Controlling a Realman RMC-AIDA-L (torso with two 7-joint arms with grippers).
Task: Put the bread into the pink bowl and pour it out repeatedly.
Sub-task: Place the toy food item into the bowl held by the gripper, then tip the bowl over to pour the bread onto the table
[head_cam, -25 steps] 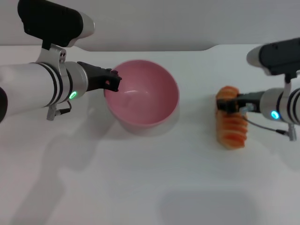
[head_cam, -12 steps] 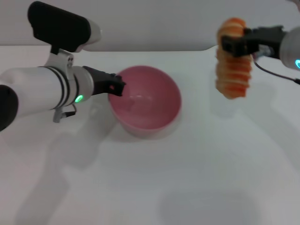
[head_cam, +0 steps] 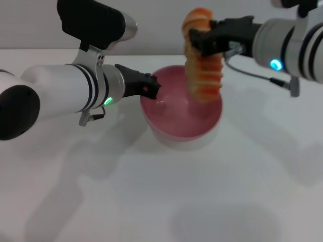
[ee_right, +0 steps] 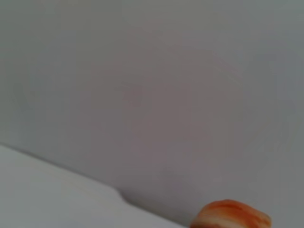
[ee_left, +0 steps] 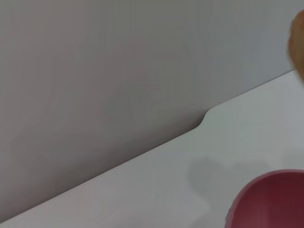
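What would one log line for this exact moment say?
right end effector: holds bread above pink bowl | left end effector: grips bowl rim | bread: not yet inside

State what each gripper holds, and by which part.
Right gripper grips the bread near its upper end; left gripper holds the pink bowl by its rim.

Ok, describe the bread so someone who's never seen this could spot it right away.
Find the pink bowl mid-table, gripped at its rim by the left tool. Hanging on end just above it, clamped in the right tool, is the bread: the only orange, ridged, cream-striped thing.
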